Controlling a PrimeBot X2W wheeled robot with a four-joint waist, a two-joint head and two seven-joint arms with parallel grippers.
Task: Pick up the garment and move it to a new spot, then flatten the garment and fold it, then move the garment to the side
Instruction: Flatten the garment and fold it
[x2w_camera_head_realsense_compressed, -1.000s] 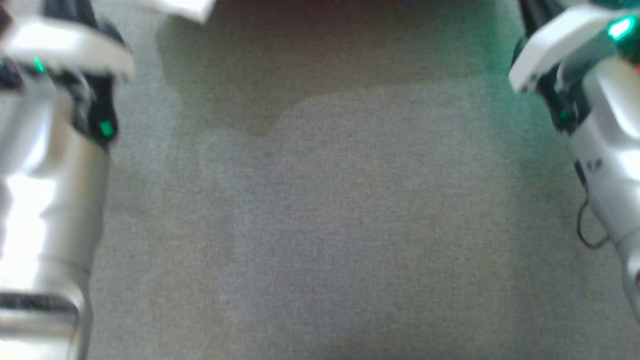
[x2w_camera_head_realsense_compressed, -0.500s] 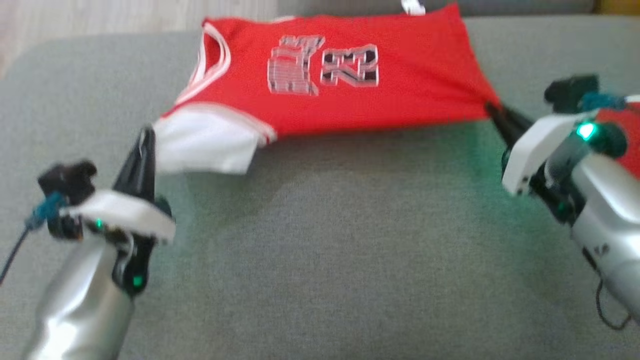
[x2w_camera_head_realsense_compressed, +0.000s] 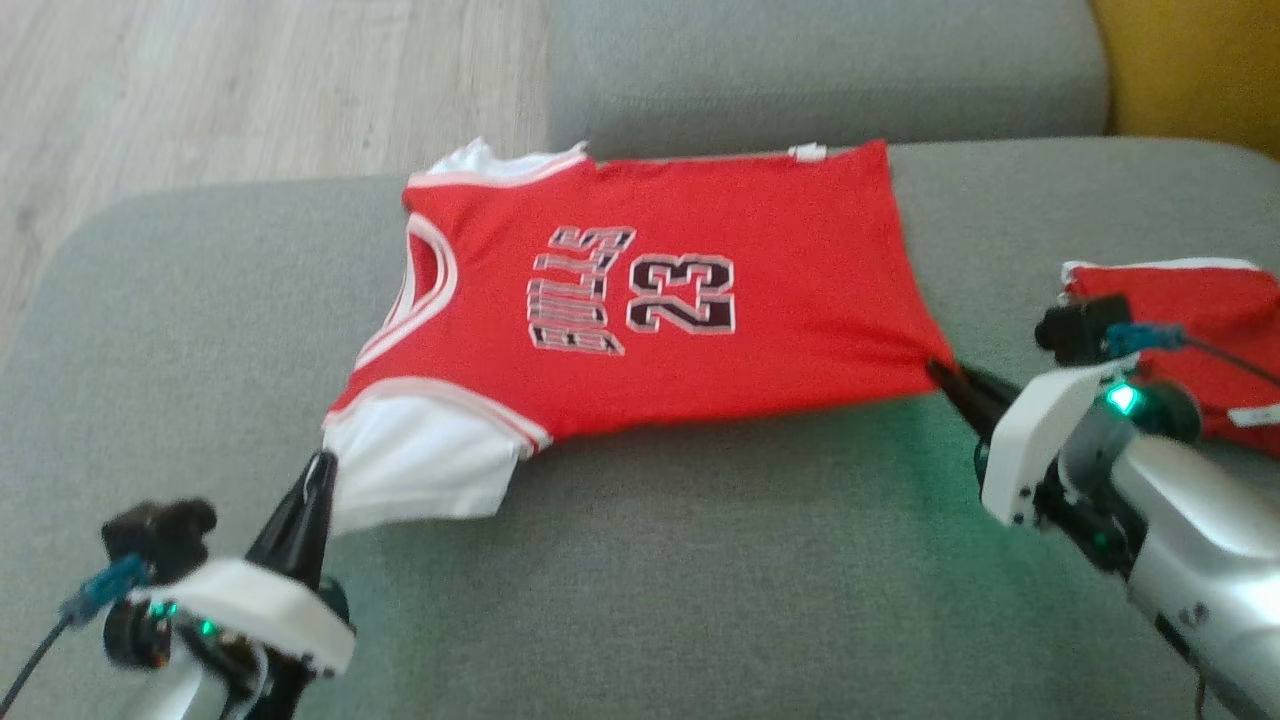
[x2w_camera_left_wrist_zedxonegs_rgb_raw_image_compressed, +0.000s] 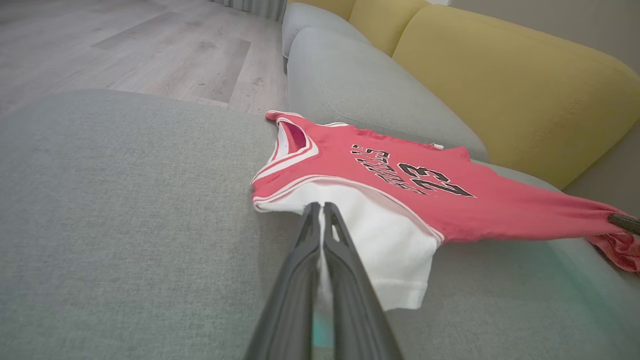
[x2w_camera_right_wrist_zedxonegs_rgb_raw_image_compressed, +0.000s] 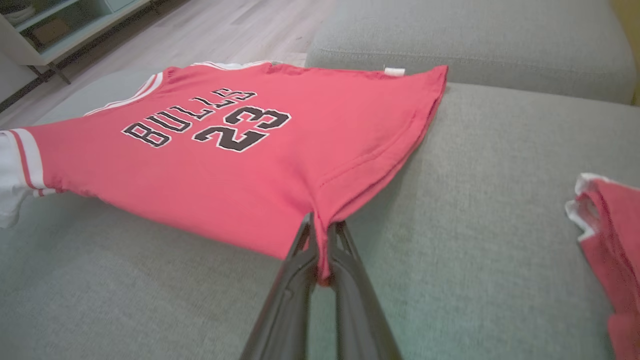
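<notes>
A red jersey (x2w_camera_head_realsense_compressed: 680, 300) with "BULLS 23" and white sleeves is stretched across the grey sofa seat (x2w_camera_head_realsense_compressed: 700, 580), its near edge lifted off the cushion. My left gripper (x2w_camera_head_realsense_compressed: 322, 470) is shut on the white sleeve (x2w_camera_left_wrist_zedxonegs_rgb_raw_image_compressed: 385, 250) at the lower left. My right gripper (x2w_camera_head_realsense_compressed: 938, 370) is shut on the jersey's red hem corner (x2w_camera_right_wrist_zedxonegs_rgb_raw_image_compressed: 325, 210). In the wrist views the left gripper (x2w_camera_left_wrist_zedxonegs_rgb_raw_image_compressed: 320, 207) and the right gripper (x2w_camera_right_wrist_zedxonegs_rgb_raw_image_compressed: 320, 222) each pinch cloth between closed fingers.
A second red garment (x2w_camera_head_realsense_compressed: 1190, 330) lies at the sofa's right, also in the right wrist view (x2w_camera_right_wrist_zedxonegs_rgb_raw_image_compressed: 610, 235). Yellow back cushions (x2w_camera_left_wrist_zedxonegs_rgb_raw_image_compressed: 500, 80) and a grey cushion (x2w_camera_head_realsense_compressed: 820, 70) stand behind. Wood floor (x2w_camera_head_realsense_compressed: 250, 80) lies beyond the sofa's left edge.
The head camera has tilted up from bare cushion to the whole jersey. Both grippers keep their hold, and the jersey now sits lower and flatter in the picture.
</notes>
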